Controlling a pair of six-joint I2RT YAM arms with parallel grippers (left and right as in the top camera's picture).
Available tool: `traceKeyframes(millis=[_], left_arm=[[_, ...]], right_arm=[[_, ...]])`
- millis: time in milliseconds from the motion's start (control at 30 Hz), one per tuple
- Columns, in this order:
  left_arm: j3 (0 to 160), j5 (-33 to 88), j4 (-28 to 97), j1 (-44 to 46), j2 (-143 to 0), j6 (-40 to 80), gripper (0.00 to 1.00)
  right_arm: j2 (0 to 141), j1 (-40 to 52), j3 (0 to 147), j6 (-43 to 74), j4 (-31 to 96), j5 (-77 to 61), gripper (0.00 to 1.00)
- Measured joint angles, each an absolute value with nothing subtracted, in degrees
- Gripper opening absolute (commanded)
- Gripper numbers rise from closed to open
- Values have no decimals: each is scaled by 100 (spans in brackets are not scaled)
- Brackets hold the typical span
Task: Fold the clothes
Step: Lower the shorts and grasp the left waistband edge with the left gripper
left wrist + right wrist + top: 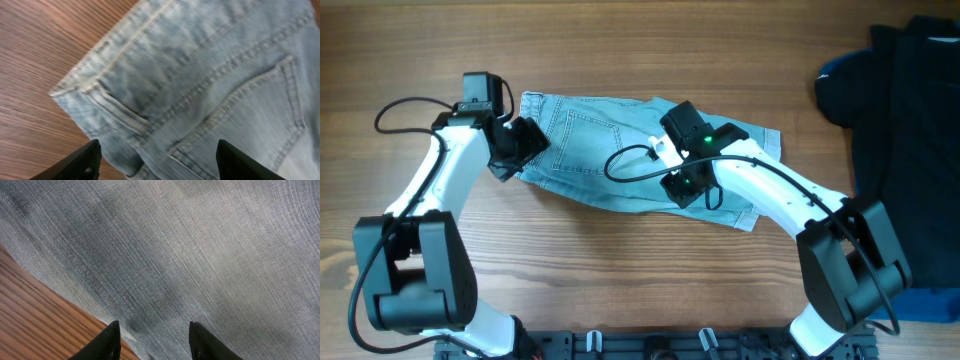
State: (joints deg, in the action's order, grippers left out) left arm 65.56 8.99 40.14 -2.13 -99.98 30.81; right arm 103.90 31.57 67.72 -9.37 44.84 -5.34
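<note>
Shorts (590, 150) flat on table (620, 270), left hand (157, 160) apart over one corner, right hand (155, 340) apart over near edge.

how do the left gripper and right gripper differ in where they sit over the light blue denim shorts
The left gripper is at the waistband corner of the light blue denim shorts, over a belt loop and back pocket. The right gripper is over plain denim beside an edge, with wooden table showing. The left gripper is opened wider than the right gripper. Both are open, with nothing clamped.
</note>
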Motion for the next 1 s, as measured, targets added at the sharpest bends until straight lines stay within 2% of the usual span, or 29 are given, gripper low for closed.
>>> traceKeyframes(millis=[300, 467, 500, 533, 667, 733, 767, 800, 967, 1000], left_arm=[[5944, 768, 3000, -314, -9998, 3256, 62], [5717, 600, 2773, -314, -10001, 3336, 60], [5701, 567, 2751, -314, -10001, 3336, 49], [5693, 528, 2711, -314, -10001, 3336, 44], [5693, 432, 2604, -314, -10095, 3376, 42], [5693, 429, 2534, -314, -10184, 3382, 26], [5695, 414, 2499, -314, -10215, 3430, 7], [5695, 410, 2469, -316, -10239, 3444, 4], [5695, 510, 2418, -336, -10254, 3489, 4], [5695, 585, 2416, -366, -10252, 3489, 4]], right_arm=[[10390, 3157, 6772, -937, 4493, -532, 45], [10390, 3157, 6772, -937, 4493, -532, 45], [10390, 3157, 6772, -939, 4495, -532, 45], [10390, 3157, 6772, -939, 4495, -534, 45], [10390, 3157, 6772, -956, 4508, -534, 45], [10390, 3157, 6772, -956, 4515, -534, 49], [10390, 3157, 6772, -952, 4517, -534, 50], [10390, 3157, 6772, -978, 4515, -534, 51], [10390, 3157, 6772, -1146, 4622, -534, 52], [10390, 3157, 6772, -1212, 4633, -534, 55]])
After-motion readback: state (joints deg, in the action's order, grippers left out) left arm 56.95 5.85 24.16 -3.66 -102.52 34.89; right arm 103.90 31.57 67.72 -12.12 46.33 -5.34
